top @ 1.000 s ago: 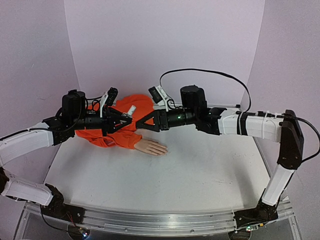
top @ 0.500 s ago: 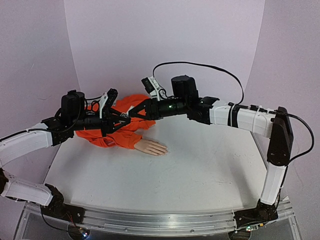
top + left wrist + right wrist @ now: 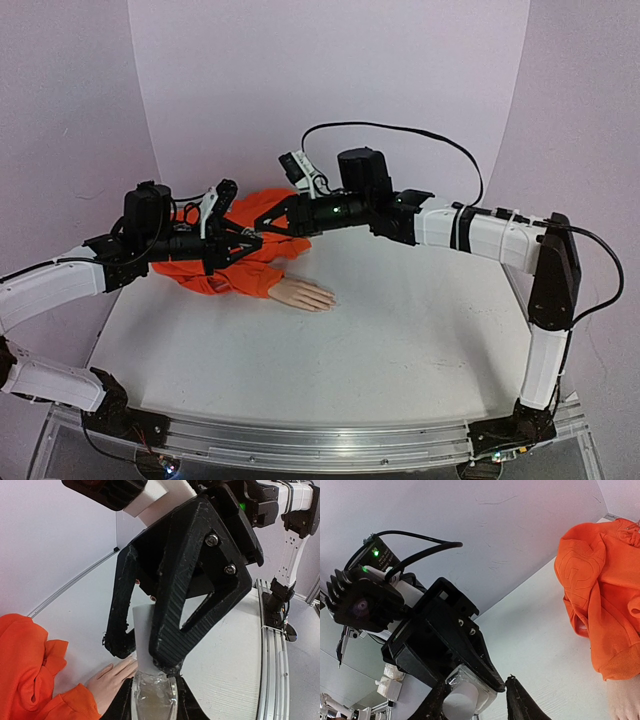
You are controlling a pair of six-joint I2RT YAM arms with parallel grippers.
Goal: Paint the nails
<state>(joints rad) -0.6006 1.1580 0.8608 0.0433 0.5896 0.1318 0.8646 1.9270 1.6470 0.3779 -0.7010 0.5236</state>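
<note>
The sleeve is creased, matt orange cloth. The mannequin hand looks like smooth matt plastic. The small bottle has a clear glossy body and a matt white cap. The right gripper has fingers of rough matt black plastic with shiny metal screws. A brushed metal rail runs along the matt white table's near edge.

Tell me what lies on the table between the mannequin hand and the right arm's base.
Nothing: the top view shows bare white table between the mannequin hand and the right arm's base.
</note>
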